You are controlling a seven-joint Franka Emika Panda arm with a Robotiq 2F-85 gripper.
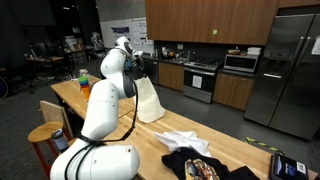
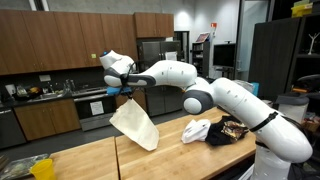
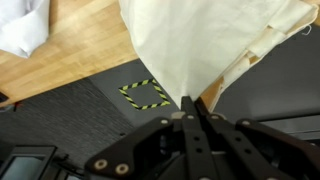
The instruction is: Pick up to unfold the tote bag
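A cream tote bag (image 1: 148,99) hangs from my gripper (image 1: 137,70) over the wooden table (image 1: 115,118). Its lower corner is close to the tabletop. In an exterior view the bag (image 2: 134,124) dangles below the gripper (image 2: 118,90). In the wrist view the fingers (image 3: 193,108) are shut together on a pinched corner of the bag (image 3: 200,45), which spreads out wide beyond them.
A white crumpled cloth (image 1: 183,139) and a dark cloth with a colourful print (image 1: 205,165) lie on the table near the robot's base. A green object (image 1: 83,76) stands at the table's far end. Kitchen cabinets and a fridge (image 1: 288,70) line the back wall.
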